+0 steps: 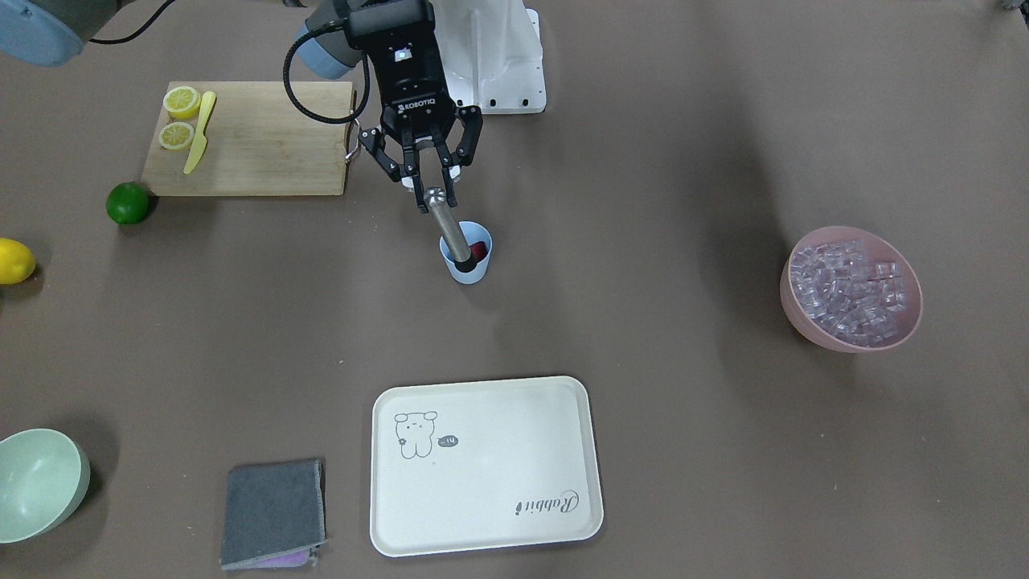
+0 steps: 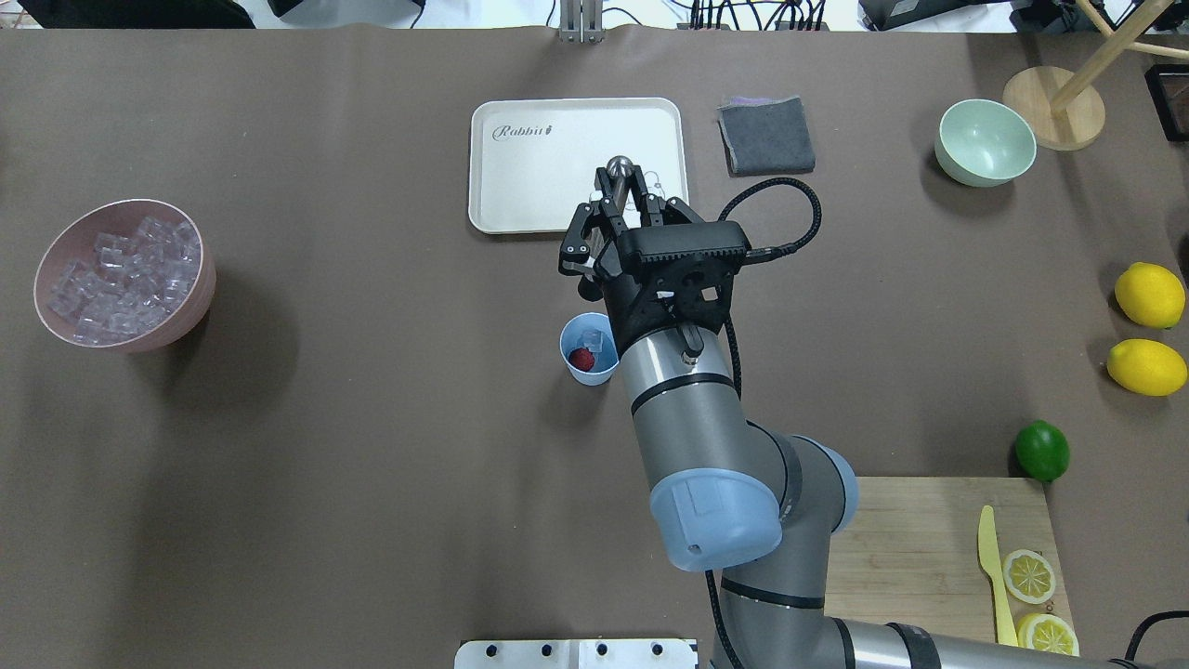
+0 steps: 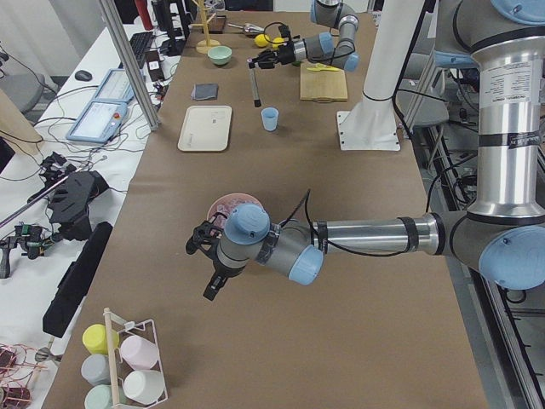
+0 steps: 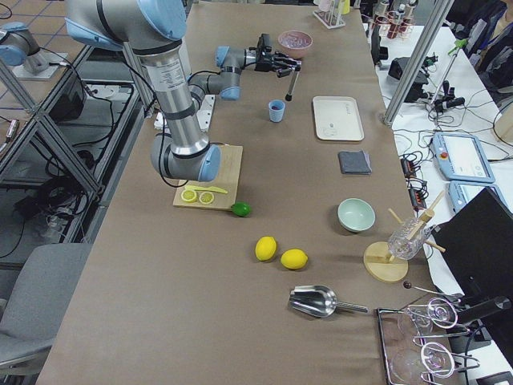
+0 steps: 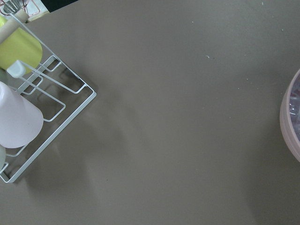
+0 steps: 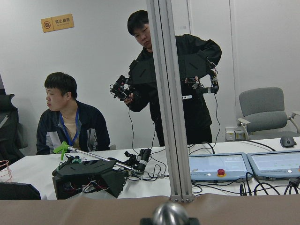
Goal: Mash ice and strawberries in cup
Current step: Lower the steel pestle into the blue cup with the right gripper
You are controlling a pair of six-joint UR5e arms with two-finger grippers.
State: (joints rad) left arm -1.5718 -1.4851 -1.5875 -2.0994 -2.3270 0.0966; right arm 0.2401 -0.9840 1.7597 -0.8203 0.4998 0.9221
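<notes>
The light blue cup (image 1: 465, 264) (image 2: 589, 352) stands mid-table with a red strawberry (image 2: 581, 359) and clear ice (image 2: 595, 336) inside. More ice (image 1: 850, 291) fills the pink bowl (image 2: 200, 288). My right gripper (image 1: 434, 195) (image 2: 620, 190) points level toward the operators' side, shut on the top of an upright steel muddler (image 1: 450, 229). In the front view its dark lower end lies over the cup's mouth. The side views show it near the rim, and contact is unclear. My left gripper (image 3: 204, 243) hovers beside the pink bowl; it is wide open.
A white tray (image 1: 482, 474), grey cloth (image 1: 273, 511) and pale green bowl (image 1: 40, 482) lie on the operators' side. A cutting board (image 1: 257, 149) carries lemon halves and a yellow knife, with a lime (image 1: 128, 203) beside it. A wire cup rack (image 5: 47, 112) is below the left wrist.
</notes>
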